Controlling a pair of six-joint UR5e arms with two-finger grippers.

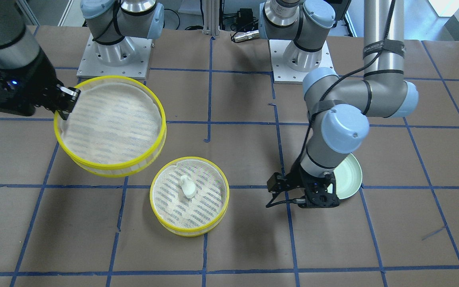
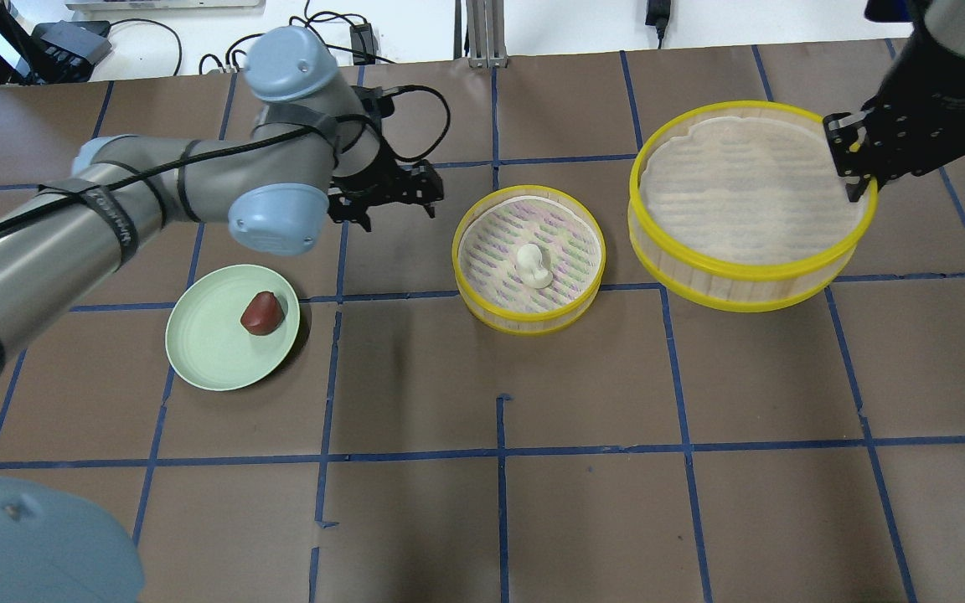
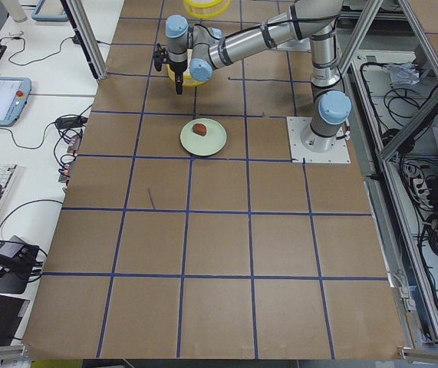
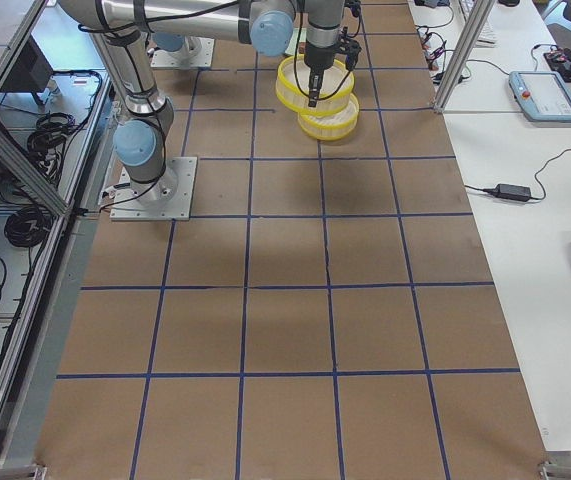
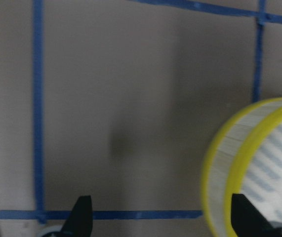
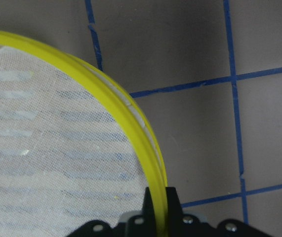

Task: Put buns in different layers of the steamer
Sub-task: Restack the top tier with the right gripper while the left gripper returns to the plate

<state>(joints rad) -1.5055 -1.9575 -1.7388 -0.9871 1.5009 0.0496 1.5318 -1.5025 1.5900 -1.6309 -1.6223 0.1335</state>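
1. Seen from overhead, your right gripper [image 2: 858, 186] is clamped on the rim of the raised tray [image 2: 742, 272] at 2 o'clock.
2. Your left gripper [image 2: 397, 208] hangs with its jaws apart, at 10 o'clock from the second tray [image 2: 524, 325], which holds the white bun [image 2: 533, 265].
3. The brown bun [image 2: 262, 313] lies on the green plate [image 2: 206, 352].

My left gripper [image 2: 397, 208] hangs low with jaws spread, its arm bent at the elbow; my right gripper [image 2: 856, 186] points down, jaws pinched across one steamer layer [image 2: 742, 272] at its rim

Brown table [image 2: 583, 519], blue grid lines [image 2: 499, 452]
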